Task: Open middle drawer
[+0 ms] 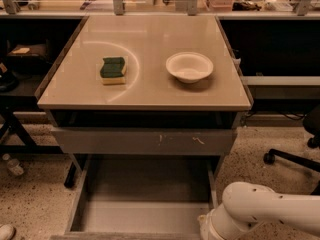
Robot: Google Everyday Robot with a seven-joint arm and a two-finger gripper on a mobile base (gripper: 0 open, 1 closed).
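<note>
Gaping open, middle drawer [145, 211] under beige table [160, 29] — speckled floor [30, 199], hand out of frame, state untellable.

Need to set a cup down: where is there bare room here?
Bare: the beige tabletop along its front and between the green-and-yellow sponge and white bowl; the floor of the pulled-out grey middle drawer. Crowded: its corner beside the white robot arm; the gripper is out of view.

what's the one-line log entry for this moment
middle drawer: pulled out, bare inside | scratched drawer: above it | claw: not in view, arm at lower right | table: sponge, bowl
</note>
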